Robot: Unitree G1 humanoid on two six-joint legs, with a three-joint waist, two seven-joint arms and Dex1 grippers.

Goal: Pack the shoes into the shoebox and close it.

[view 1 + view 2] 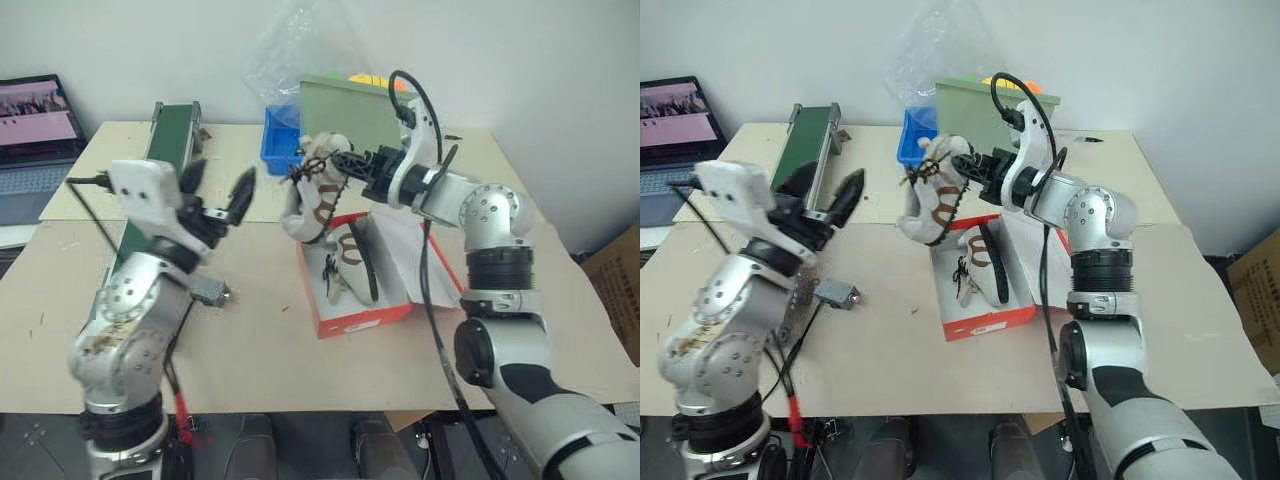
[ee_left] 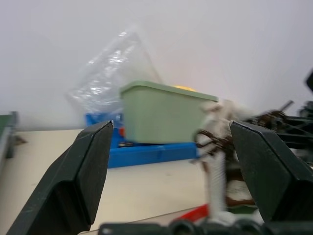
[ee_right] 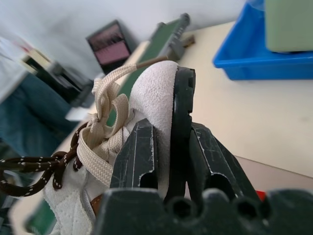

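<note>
You had a shoe (image 3: 151, 93) of matt, napped whitish suede with woven cloth laces. The shoebox (image 1: 362, 318) looked like smooth red cardboard; the bag (image 2: 113, 68) was glossy, crinkled clear plastic.

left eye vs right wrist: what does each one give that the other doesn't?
Left eye alone: the open red shoebox with one shoe already inside, and the left gripper open and holding nothing. Right wrist alone: a close look at the right gripper shut on the toe edge of the other shoe. Shared: that lifted shoe, the blue tray, the green bin.
</note>
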